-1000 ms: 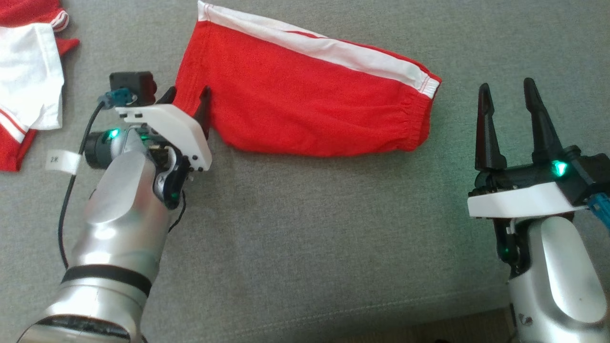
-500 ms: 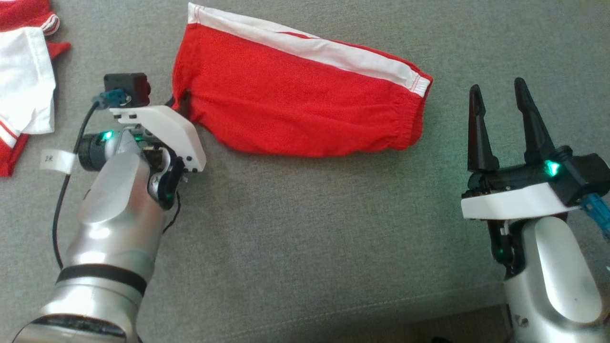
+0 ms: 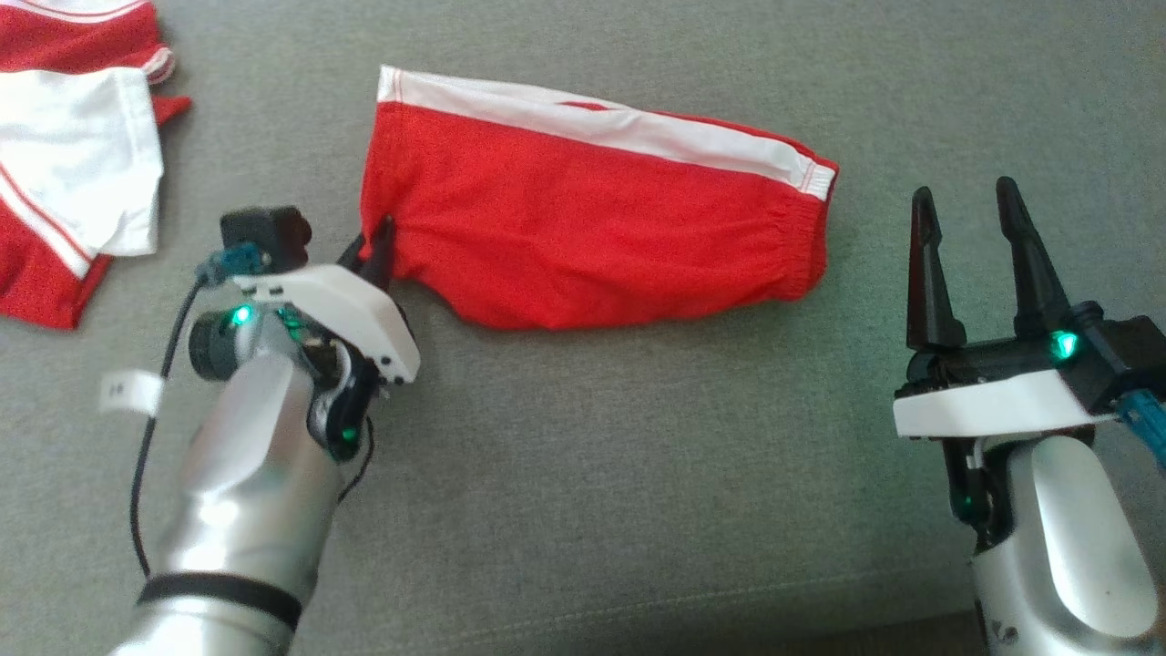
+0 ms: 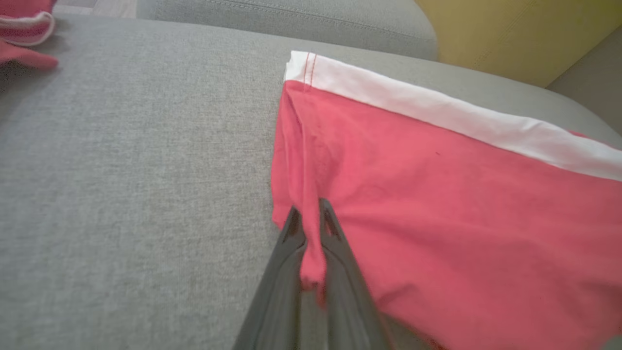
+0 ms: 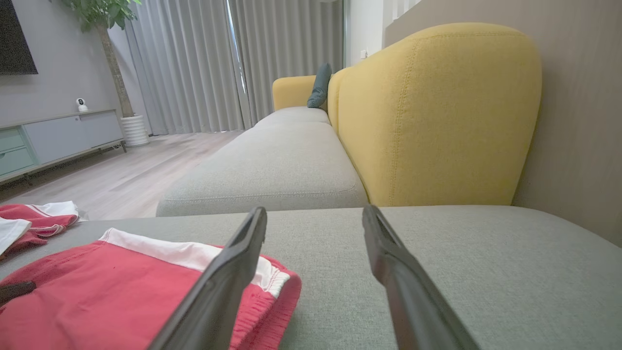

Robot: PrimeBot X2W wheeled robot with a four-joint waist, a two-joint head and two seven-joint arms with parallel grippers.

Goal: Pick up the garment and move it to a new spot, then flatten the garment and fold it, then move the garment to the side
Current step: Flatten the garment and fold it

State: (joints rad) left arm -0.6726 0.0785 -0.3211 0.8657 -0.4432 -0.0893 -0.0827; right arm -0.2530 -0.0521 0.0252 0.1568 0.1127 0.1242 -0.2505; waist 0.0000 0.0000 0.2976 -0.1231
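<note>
Your left gripper [image 3: 375, 244] is clamped on the eight o'clock corner of the red shorts [image 3: 592, 237] on the grey cushion [image 3: 638, 474]. Your right gripper [image 3: 966, 196] hovers at three o'clock, fingers apart. The jersey [image 3: 82, 164] lies untouched at ten o'clock. This looks like the straightening step; next, drag the corner low along the cushion before releasing it.

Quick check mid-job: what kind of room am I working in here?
Most likely a home living room. The right wrist view shows a long grey sofa with yellow backrests, floor-length curtains, and a low media cabinet beside a potted tree on wood flooring.
</note>
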